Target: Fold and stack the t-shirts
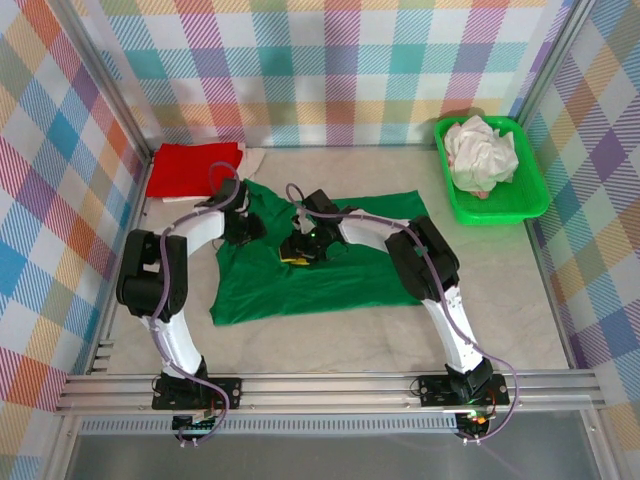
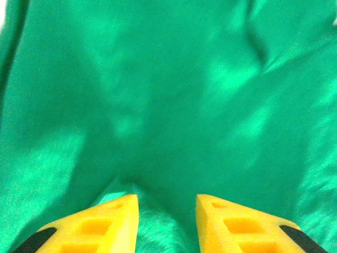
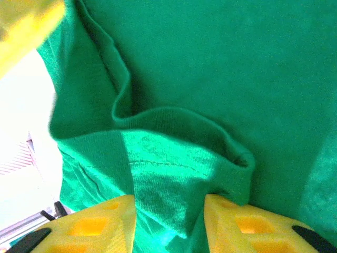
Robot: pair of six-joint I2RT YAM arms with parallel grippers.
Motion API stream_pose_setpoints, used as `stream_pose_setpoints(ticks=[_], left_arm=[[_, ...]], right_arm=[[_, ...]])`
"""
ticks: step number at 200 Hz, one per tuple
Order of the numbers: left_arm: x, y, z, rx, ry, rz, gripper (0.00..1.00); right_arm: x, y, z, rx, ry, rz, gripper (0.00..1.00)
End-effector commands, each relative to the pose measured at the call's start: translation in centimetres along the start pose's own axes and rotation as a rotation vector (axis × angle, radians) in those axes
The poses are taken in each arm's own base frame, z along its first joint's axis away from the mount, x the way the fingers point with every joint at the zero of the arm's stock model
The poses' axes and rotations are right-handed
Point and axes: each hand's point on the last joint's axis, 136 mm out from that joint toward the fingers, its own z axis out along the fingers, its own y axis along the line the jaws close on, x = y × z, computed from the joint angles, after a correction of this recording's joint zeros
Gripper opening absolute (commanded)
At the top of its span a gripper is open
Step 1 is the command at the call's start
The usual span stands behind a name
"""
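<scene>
Green tray (image 1: 500, 213) holds white t-shirts (image 1: 480, 152); jaws part open over green t-shirt (image 1: 330, 285).

White left arm (image 1: 172, 345), right arm (image 1: 450, 335); black joints, lilac cables; yellow tool fingers (image 2: 100, 229), black pads.

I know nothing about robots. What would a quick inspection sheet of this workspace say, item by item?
Surface: pale table, a bit wrinkled.
Job's things: green t-shirt spread out mid-table, partly bunched; red t-shirt lying flat at the far left; crumpled white shirts piled in a green tray at the far right.
Clutter: nothing seen.
Grippers: left gripper is part open over the green t-shirt, with nothing pinched between its fingers; right gripper is closing on the ribbed collar edge.
Cables: purple cables run along both arms.
Surroundings: pastel checked walls; metal rail at the near edge.
</scene>
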Motion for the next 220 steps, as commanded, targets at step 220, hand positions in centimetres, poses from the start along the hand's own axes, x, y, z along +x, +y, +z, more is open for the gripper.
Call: stream_pose_setpoints(ticks=[220], left_arm=[[4.0, 5.9, -6.3, -0.1, -0.115, -0.043, 0.36]], right_arm=[[-3.9, 1.1, -2.4, 0.082, -0.15, -0.028, 0.35]])
